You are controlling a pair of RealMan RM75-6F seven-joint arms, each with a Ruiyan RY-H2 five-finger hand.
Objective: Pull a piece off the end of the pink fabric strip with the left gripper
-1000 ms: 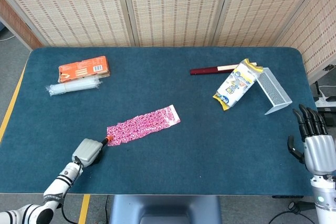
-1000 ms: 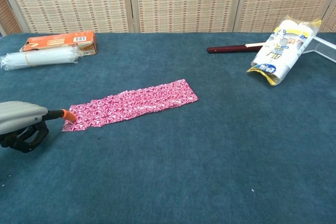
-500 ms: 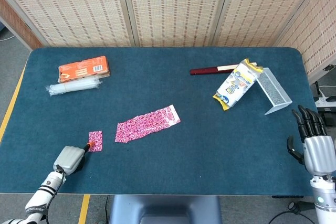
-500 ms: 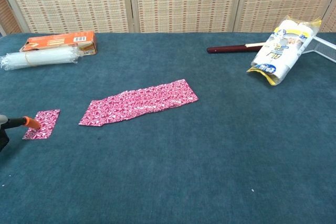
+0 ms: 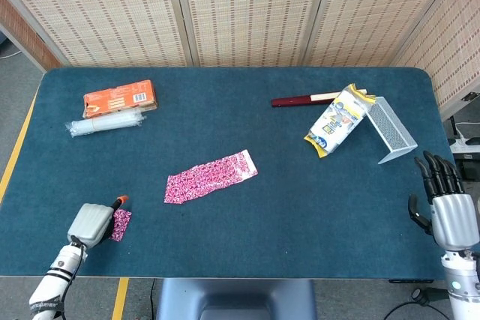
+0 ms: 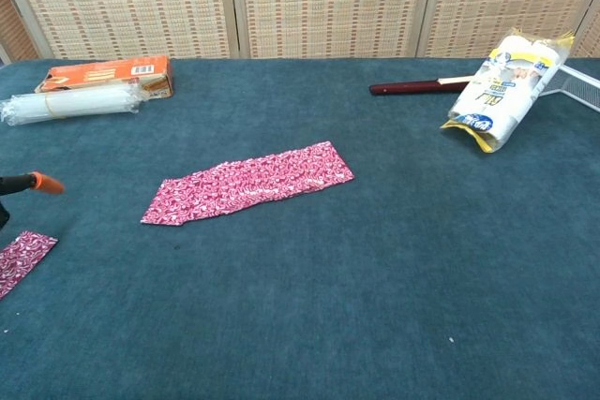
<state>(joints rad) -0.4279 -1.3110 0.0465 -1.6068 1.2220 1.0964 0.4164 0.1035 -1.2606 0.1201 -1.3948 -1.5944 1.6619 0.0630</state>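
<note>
The long pink fabric strip (image 5: 211, 177) (image 6: 248, 183) lies flat near the middle of the blue table. A small torn-off pink piece (image 5: 120, 224) (image 6: 21, 259) lies on the table near the front left edge, well apart from the strip. My left hand (image 5: 90, 222) sits right beside that piece with its grey back up. Its orange fingertip (image 5: 118, 201) (image 6: 42, 183) is raised slightly just past the piece's back edge and off the cloth. The rest of its fingers are hidden. My right hand (image 5: 448, 207) is off the table's right edge, fingers spread and holding nothing.
An orange box (image 5: 120, 98) and a clear tube bundle (image 5: 105, 122) lie at the back left. A dark red stick (image 5: 304, 100), a white and yellow bag (image 5: 337, 121) and a metal mesh rack (image 5: 388, 129) sit at the back right.
My left hand dragged a small piece off the strip's left end toward the front left corner. Its orange fingertip has now lifted off the piece. The right hand stayed still.
</note>
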